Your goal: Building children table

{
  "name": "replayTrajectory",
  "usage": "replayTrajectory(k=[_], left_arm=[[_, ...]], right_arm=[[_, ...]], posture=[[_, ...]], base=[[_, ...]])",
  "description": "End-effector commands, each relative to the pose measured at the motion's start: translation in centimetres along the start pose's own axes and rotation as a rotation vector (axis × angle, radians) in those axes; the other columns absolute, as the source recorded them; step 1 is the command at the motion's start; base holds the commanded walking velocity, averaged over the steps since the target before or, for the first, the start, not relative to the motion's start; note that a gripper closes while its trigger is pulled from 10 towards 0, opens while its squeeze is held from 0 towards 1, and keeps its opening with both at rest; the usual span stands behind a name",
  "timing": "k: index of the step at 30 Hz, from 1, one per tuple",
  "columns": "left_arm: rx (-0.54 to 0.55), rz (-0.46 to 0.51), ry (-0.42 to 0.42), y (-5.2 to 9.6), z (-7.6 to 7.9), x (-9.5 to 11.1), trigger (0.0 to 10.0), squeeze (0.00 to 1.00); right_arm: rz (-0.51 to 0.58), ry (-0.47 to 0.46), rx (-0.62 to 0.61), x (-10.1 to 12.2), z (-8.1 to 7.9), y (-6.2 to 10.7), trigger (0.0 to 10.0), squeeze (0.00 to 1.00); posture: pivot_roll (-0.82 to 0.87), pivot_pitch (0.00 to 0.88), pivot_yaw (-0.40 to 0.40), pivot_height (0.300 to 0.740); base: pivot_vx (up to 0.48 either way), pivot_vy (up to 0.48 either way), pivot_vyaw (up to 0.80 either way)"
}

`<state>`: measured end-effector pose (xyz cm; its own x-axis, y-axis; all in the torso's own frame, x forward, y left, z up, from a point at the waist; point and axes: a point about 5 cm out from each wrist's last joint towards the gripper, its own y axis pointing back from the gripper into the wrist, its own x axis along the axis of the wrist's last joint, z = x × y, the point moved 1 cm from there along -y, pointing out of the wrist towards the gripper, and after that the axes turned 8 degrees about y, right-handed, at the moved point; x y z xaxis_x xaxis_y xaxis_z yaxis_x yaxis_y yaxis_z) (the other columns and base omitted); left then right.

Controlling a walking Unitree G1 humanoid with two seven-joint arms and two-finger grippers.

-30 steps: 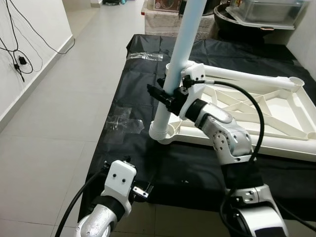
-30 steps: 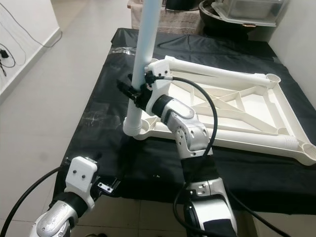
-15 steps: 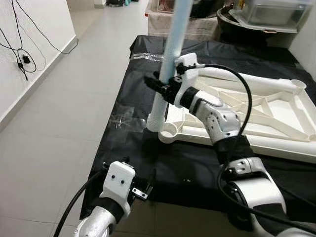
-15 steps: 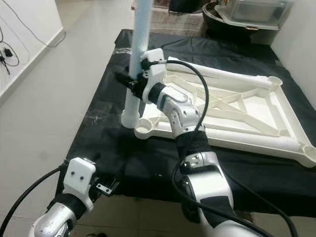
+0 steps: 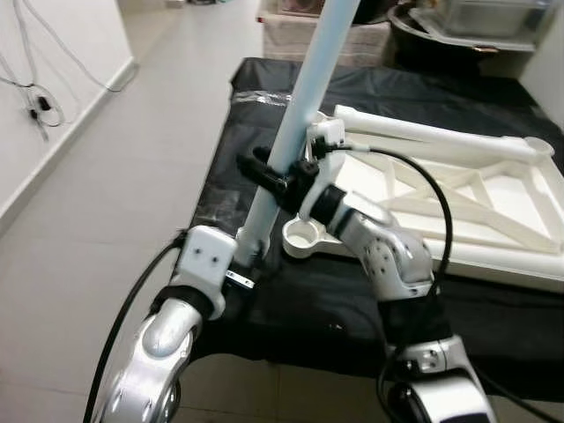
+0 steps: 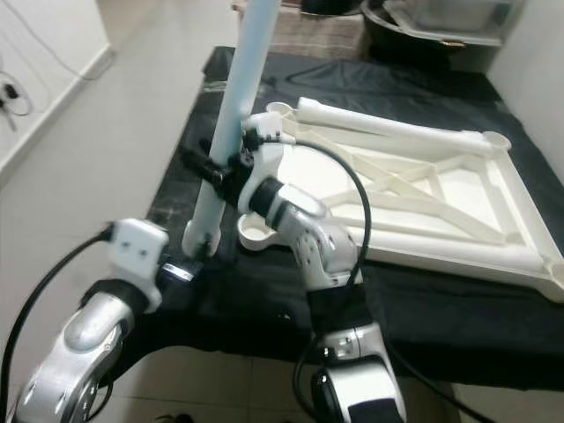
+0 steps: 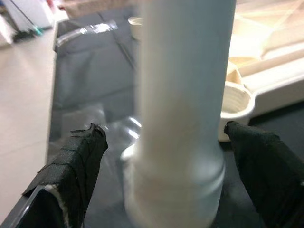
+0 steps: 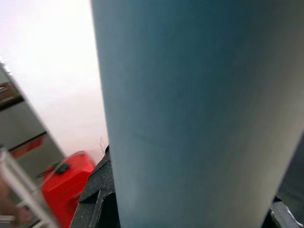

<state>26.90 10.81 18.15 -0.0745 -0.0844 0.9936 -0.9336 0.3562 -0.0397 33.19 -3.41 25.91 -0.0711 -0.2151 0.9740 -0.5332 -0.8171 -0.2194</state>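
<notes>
Two grippers on one part: the long pale-blue plastic table leg (image 5: 295, 123), tilted, top leaning away and to the right, running out of frame at the top. Right gripper (image 5: 275, 179) is clamped on the leg about midway up, black fingers wrapped around the tube. Left gripper (image 7: 156, 156) is at the leg's flared bottom end; in the left wrist view its two black padded fingers (image 7: 76, 156) stand spread either side of the tube with a gap showing, so not pinching it.

Leg's bottom end (image 6: 201, 236) sits low over the black cloth sheet (image 5: 238, 150) spread on a table, just beside the round white corner socket (image 5: 306, 235) of the upside-down white plastic tabletop frame (image 5: 493, 203), not in it. Socket ring looks hollow, nothing seated in it. Frame lies flat on the cloth, cross ribs up, another round socket (image 5: 538, 145) at the far right corner.

Right arm's black cable (image 5: 432, 203) loops over the near edge of the frame. Clear tape patch (image 5: 260, 99) on the cloth at the far left. Behind the cloth: dark round tub (image 5: 423, 35) with a clear plastic bin (image 5: 493, 13) on top, contents not readable. White wall with black wires (image 5: 31, 97) to the left, pale tiled floor (image 5: 115, 176) between. Right wrist view is close on the tube, with a blurred red object (image 8: 66, 180) behind.
</notes>
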Motion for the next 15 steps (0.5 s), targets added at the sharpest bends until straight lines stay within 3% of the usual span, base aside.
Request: replayTrajectory(k=[1, 9, 14, 15], left_arm=[[-0.032, -0.039, 0.007, 0.0, 0.3, -0.7, 10.0, 0.0], [-0.131, -0.118, 0.059, -0.3, 1.9, -1.9, 10.0, 0.0], [-0.133, -0.13, 0.053, -0.2, 1.9, -2.2, 10.0, 0.0], [-0.128, -0.129, 0.052, -0.1, 1.7, -2.3, 5.3, 0.0]], right_arm=[[0.009, -0.002, 0.031, 0.3, -0.6, 0.1, 10.0, 0.0], [0.006, -0.036, 0.046, 0.4, -1.9, 0.2, 10.0, 0.0], [0.003, -0.039, 0.052, 0.4, -2.2, 0.3, 10.0, 0.0], [0.001, -0.039, 0.055, 0.4, -2.2, 0.3, 10.0, 0.0]], posture=[[0.06, 0.087, -0.055, 0.74], [0.06, 0.087, -0.05, 0.74], [0.06, 0.089, -0.052, 0.74], [0.06, 0.09, -0.053, 0.74]], base=[[0.0, 0.0, 0.0], [0.0, 0.0, 0.0], [0.0, 0.0, 0.0], [0.0, 0.0, 0.0]])
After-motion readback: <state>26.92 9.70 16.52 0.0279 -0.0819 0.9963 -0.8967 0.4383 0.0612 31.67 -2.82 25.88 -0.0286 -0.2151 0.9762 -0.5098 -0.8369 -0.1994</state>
